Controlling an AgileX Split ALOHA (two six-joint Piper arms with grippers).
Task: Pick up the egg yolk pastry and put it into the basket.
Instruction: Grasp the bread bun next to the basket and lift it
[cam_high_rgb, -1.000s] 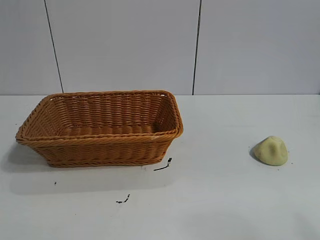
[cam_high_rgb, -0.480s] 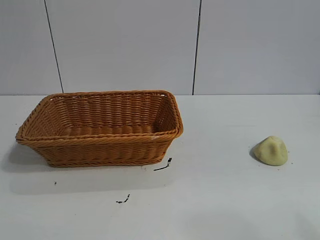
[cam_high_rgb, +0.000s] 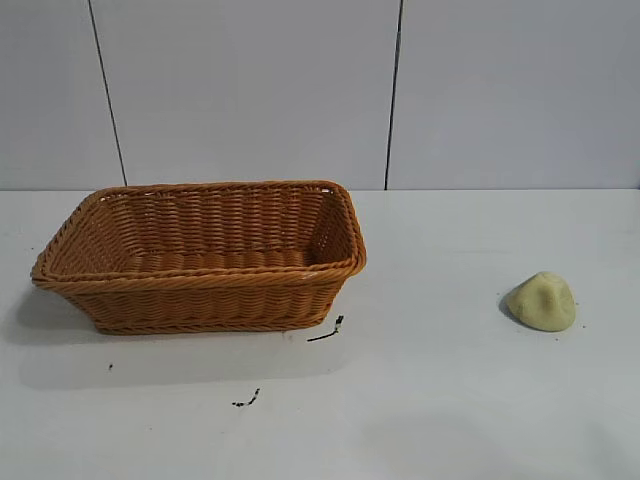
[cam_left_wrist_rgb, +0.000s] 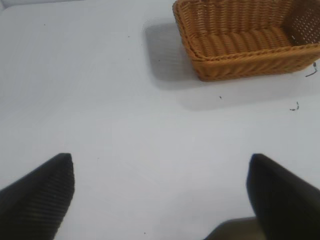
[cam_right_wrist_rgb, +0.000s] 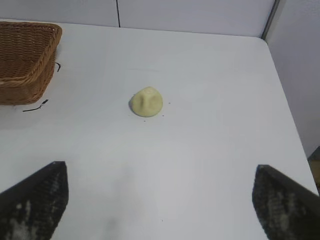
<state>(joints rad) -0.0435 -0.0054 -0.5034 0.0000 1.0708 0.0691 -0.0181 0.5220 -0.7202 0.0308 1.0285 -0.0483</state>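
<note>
The egg yolk pastry (cam_high_rgb: 542, 301), a pale yellow-green dome with a dented top, lies on the white table at the right. The right wrist view shows it (cam_right_wrist_rgb: 147, 102) well ahead of my right gripper (cam_right_wrist_rgb: 161, 172), which is open and empty. The orange-brown wicker basket (cam_high_rgb: 200, 284) stands at the left and has nothing in it. The left wrist view shows the basket (cam_left_wrist_rgb: 235, 50) far ahead of my left gripper (cam_left_wrist_rgb: 160, 162), which is open and empty. Neither arm shows in the exterior view.
Small dark marks (cam_high_rgb: 327, 331) lie on the table by the basket's front corner. A grey panelled wall (cam_high_rgb: 250, 90) closes the back. The table's edge (cam_right_wrist_rgb: 285, 100) runs well away from the pastry on the right.
</note>
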